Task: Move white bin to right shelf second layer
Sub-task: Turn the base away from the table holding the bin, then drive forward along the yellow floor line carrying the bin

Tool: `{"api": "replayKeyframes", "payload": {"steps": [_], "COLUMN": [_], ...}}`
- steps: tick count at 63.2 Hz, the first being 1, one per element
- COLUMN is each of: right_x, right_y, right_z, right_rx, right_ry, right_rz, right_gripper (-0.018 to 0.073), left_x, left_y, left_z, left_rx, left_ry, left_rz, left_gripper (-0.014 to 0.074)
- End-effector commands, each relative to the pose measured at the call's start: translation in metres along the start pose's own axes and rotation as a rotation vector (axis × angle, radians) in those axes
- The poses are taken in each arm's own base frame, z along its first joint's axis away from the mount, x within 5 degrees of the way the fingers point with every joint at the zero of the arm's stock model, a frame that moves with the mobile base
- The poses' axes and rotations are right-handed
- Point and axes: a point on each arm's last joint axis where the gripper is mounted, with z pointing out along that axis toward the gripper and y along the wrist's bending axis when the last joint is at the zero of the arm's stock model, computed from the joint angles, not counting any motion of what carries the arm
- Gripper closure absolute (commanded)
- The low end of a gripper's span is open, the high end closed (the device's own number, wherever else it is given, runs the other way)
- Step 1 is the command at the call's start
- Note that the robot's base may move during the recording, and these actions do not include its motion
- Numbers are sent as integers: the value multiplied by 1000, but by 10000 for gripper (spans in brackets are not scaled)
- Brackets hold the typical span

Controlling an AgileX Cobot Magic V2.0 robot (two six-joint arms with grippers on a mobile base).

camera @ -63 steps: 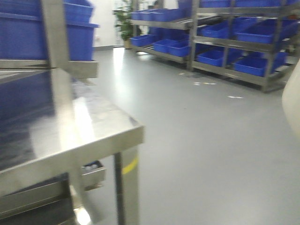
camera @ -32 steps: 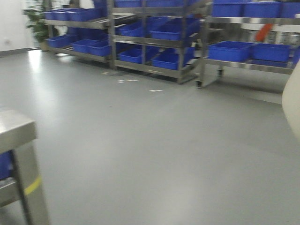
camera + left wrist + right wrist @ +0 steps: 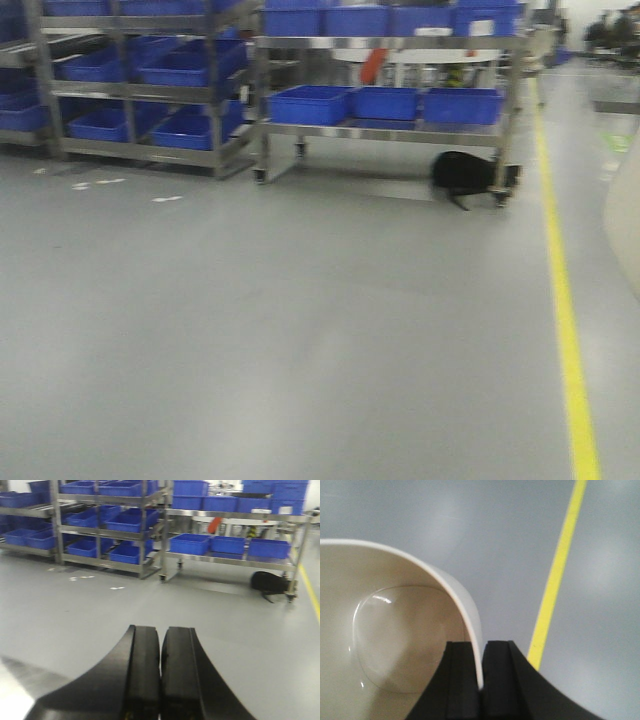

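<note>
Right wrist view shows my right gripper (image 3: 481,680) clamped on the wall of the white bin (image 3: 395,630), one black finger inside the rim and the other outside. The cream tub hangs off my jaws above bare grey floor (image 3: 445,530), its mouth facing the camera and nothing inside it. A yellow line (image 3: 555,580) painted on the floor runs just beside the gripper. Front view catches only a pale sliver of the bin at the far right edge. Steel racks (image 3: 380,130) loaded with blue crates (image 3: 385,102) stand well apart across the floor, and a dark shape (image 3: 465,173) sits low by one rack's leg, too blurred to identify. Left wrist view shows my left gripper (image 3: 160,680) with its jaws pressed together on nothing, pointing out toward the same racks. As I judge it, the pickup is done and the bin is being carried; reaching the shelf and setting the bin down are left to do. I cannot tell which rack in view, if any, holds the second layer of the right shelf, and no roller level is near me.
</note>
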Motion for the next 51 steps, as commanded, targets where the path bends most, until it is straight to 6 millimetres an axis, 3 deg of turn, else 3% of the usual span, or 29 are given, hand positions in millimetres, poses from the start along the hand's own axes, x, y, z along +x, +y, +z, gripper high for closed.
{"api": "replayKeyframes", "payload": {"steps": [1, 51], "right_x": [-14, -14], "right_y": [2, 2], "right_z": [-7, -7], "right_rx": [-17, -17], "right_ry": [-109, -108], "right_rz": [4, 4], "right_gripper": [492, 492], "left_x": [1, 1], "left_y": [0, 0], "left_z": [0, 0], "left_rx": [3, 3], "left_ry": [-71, -71], "left_rz": [-11, -11], "left_gripper": [512, 512]}}
